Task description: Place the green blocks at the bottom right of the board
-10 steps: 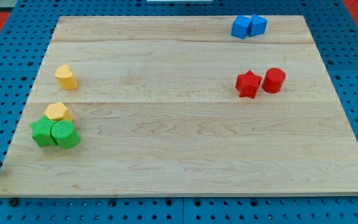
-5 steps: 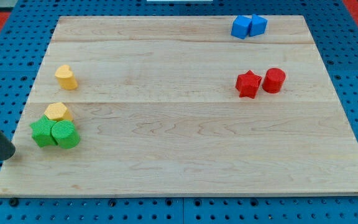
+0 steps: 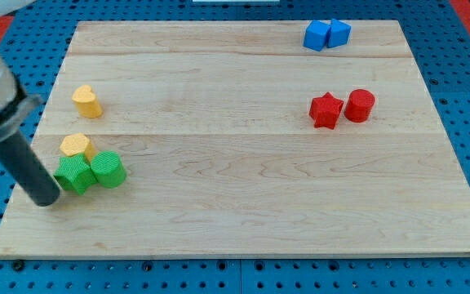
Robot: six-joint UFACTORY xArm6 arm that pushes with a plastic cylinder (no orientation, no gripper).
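Two green blocks lie side by side near the board's left edge: a green star-like block [image 3: 75, 174] and a green cylinder [image 3: 108, 170] to its right. My tip [image 3: 46, 200] rests on the board just left of the green star-like block, touching or nearly touching it. The dark rod slants up toward the view's top left. A yellow hexagon block [image 3: 76, 146] sits just above the green pair, touching it.
A second yellow block [image 3: 87, 101] lies higher on the left. A red star [image 3: 325, 110] and a red cylinder [image 3: 359, 105] sit at the right. Two blue blocks [image 3: 326, 34] sit at the top right. The wooden board [image 3: 243, 204] lies on a blue pegboard.
My tip has moved right onto the board from its left edge. The two green blocks have slid to the right by a small amount. The yellow hexagon barely moved.
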